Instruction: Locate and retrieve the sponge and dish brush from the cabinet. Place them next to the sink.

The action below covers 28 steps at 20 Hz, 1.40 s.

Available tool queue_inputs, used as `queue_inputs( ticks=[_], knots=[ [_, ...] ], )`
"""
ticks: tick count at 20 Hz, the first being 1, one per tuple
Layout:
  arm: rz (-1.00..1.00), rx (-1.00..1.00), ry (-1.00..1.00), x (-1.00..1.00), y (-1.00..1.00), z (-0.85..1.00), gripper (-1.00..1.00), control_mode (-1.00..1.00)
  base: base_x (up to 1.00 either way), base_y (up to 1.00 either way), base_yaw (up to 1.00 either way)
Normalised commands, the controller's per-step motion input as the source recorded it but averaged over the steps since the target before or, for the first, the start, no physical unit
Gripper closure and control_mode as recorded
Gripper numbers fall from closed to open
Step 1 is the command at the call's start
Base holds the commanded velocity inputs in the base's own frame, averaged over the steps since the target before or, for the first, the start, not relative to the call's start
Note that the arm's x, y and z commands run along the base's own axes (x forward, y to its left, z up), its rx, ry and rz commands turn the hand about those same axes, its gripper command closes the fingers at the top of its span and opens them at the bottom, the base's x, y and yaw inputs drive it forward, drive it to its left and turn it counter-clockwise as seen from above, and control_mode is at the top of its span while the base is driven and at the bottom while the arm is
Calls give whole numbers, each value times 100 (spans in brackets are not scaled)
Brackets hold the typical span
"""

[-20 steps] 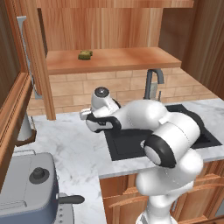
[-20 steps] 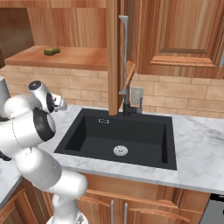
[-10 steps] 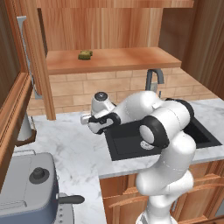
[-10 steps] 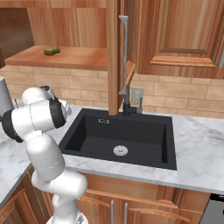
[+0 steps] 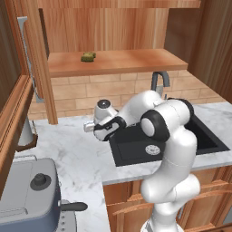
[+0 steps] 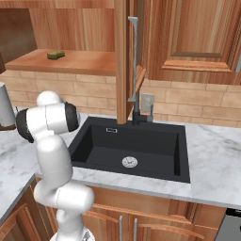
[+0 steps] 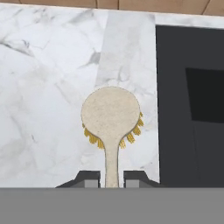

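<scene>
The claw (image 7: 111, 179) is clamped on the thin handle of the dish brush (image 7: 111, 116), holding its round cream head above the white marble desk (image 7: 48, 78), just beside the black sink (image 7: 190, 100). The sponge (image 5: 88, 56) lies on the wooden shelf of the cabinet (image 5: 136, 61), well apart from the arm.
</scene>
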Motion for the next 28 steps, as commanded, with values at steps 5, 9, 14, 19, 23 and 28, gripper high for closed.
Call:
queue_inputs(
  ticks=[5, 9, 14, 19, 23, 28],
  knots=[
    [0, 2, 1, 10, 0, -31, 100, -100, 0, 0, 0],
    [0, 4, 0, 5, 0, -22, 100, -100, 0, 0, 0],
    [0, 5, 0, 0, 0, -26, -100, -100, 0, 0, 0],
    [0, 2, 0, 1, 0, -17, -100, -100, 0, 0, 0],
    [0, 0, 0, 8, 0, -10, -100, -100, 0, 0, 0],
    [0, 0, -1, -1, 0, 18, -100, -100, 0, 0, 0]
  ],
)
